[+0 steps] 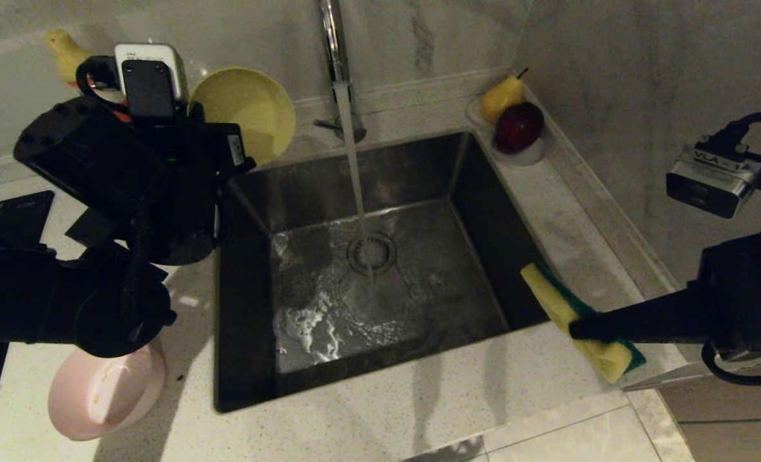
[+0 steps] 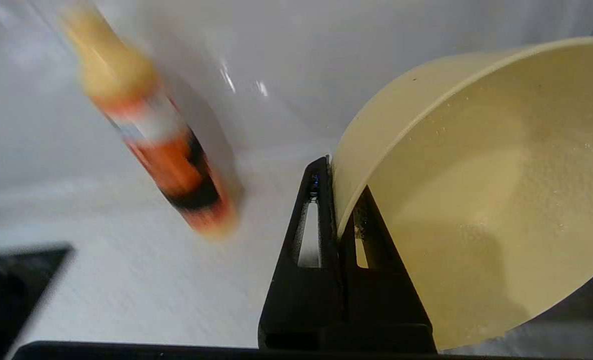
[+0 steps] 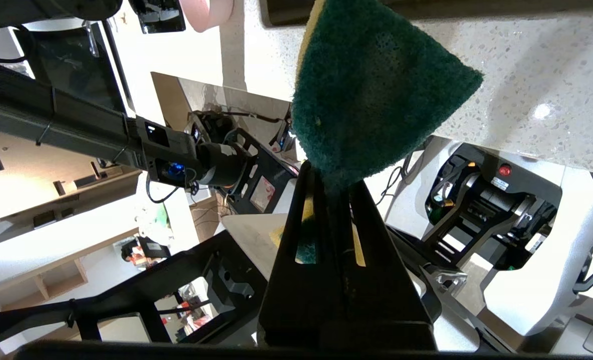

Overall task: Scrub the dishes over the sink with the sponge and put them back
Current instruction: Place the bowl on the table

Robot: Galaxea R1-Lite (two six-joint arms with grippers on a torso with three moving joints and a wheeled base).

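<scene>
- The yellow bowl (image 1: 246, 112) is pinched by its rim in the closed left gripper (image 2: 335, 200), tilted above the counter behind the sink's (image 1: 483, 192) left corner.
- The sponge (image 1: 576, 321) is clamped in the shut right gripper (image 3: 332, 182) over the sink's right rim.
- Judging by this, putting the yellow bowl back comes next: it must go down on the counter at back left.
- The basin is open under the running tap (image 1: 335, 38); the pink bowl (image 1: 104, 394) sits on the left counter.

Head view is pretty dim and warm-toned, with the sink (image 1: 367, 256) nearly black apart from glare on the wet floor around the drain. Soft arm shadows fall across the counter (image 1: 419, 404). Left wrist view is brighter, but the orange bottle (image 2: 151, 135) is smeared with blur. Right wrist view is sharp, with blown-out whites in the background.
</scene>
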